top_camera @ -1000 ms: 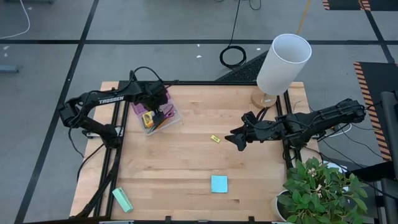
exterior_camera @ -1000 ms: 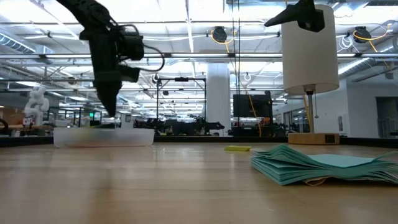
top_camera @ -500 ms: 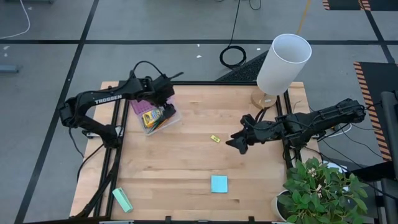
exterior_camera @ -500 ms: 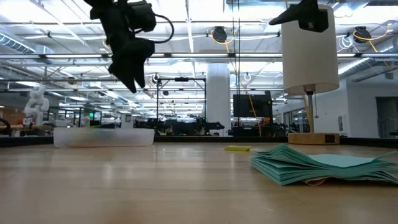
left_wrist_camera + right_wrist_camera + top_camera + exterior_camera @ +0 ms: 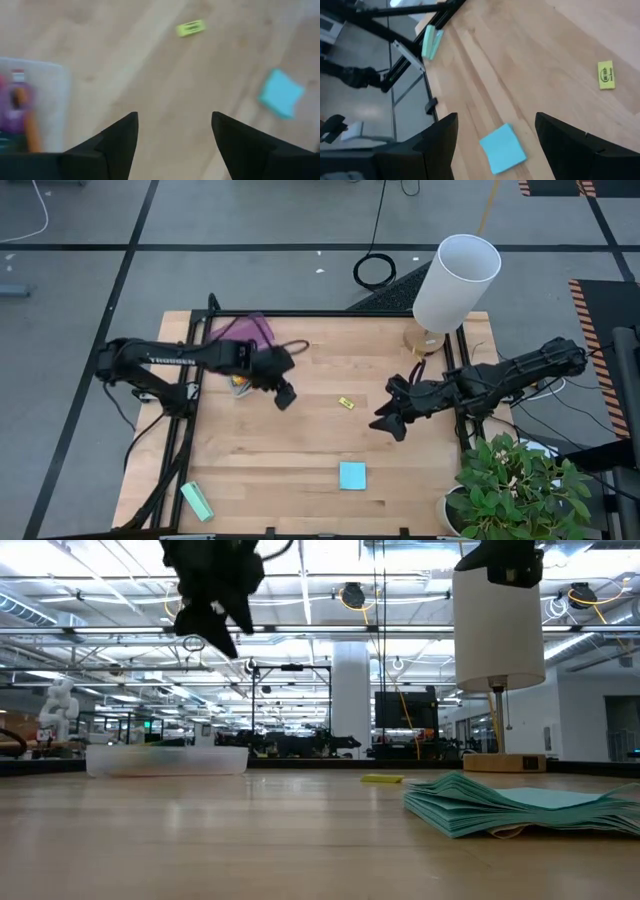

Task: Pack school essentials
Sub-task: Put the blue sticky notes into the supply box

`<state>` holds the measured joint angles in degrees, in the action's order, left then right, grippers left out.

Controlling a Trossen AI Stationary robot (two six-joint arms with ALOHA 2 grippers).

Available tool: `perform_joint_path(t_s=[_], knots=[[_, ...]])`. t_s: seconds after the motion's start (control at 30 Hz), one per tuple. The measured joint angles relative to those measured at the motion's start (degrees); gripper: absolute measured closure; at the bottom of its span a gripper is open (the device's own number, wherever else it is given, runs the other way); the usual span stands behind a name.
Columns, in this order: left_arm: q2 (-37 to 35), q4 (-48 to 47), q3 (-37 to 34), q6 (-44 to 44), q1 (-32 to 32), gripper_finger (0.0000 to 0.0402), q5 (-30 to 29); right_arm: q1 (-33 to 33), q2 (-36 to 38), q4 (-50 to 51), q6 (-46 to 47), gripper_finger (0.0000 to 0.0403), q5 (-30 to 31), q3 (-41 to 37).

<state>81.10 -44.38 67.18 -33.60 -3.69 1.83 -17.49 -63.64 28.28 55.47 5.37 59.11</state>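
From above, my left gripper [image 5: 285, 396] hangs over the wooden table [image 5: 300, 450], just past the clear tray [image 5: 238, 385], which my own arm mostly hides; only a scrap of yellow and purple shows. My right gripper [image 5: 385, 423] is over the table's right half. The tiny yellow piece [image 5: 346, 403] lies between the two grippers, its long axis slanting. The cyan sticky-note pad [image 5: 352, 475] sits near the front edge, well apart from it.

At table height the pad [image 5: 520, 805] fills the foreground as a fanned stack, and the tray [image 5: 167, 760] is a low blur whose contents I cannot make out.

Through my left wrist my fingers [image 5: 120, 135] stand wide apart, empty, the tray [image 5: 35, 107] cut off at the edge.

My right wrist shows its fingers [image 5: 442, 137] spread wide too, and the mint-green block [image 5: 431, 41] at the table's corner.
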Motion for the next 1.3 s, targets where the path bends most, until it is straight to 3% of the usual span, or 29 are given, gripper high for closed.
perform_joint_path(t_s=[0.33, 0.63, 0.9, 1.17, 1.3], knots=[[0.0, 14.1, 0.0, -14.5, 14.3, 0.0192, -5.1, -3.3, 0.0, 0.4, -0.8, 0.0145, -1.3, 0.0], [0.0, 22.1, 0.0, -15.3, 21.3, 0.0244, -5.2, -4.0, 0.0, 0.5, 3.8, 0.0145, -1.2, 0.0], [0.0, 21.9, 0.0, -7.8, 21.4, 0.0267, -4.9, -4.0, 0.0, 0.8, 13.2, 0.0145, -0.5, 0.0], [0.0, 21.9, 0.0, 7.3, 20.0, 0.0275, -5.9, -6.8, -0.1, -0.2, 34.4, 0.0145, -0.5, 0.0], [0.0, 22.1, 0.0, 13.9, 19.0, 0.0275, -2.9, -11.0, -1.4, -2.7, 44.9, 0.0145, 4.8, 0.0]])
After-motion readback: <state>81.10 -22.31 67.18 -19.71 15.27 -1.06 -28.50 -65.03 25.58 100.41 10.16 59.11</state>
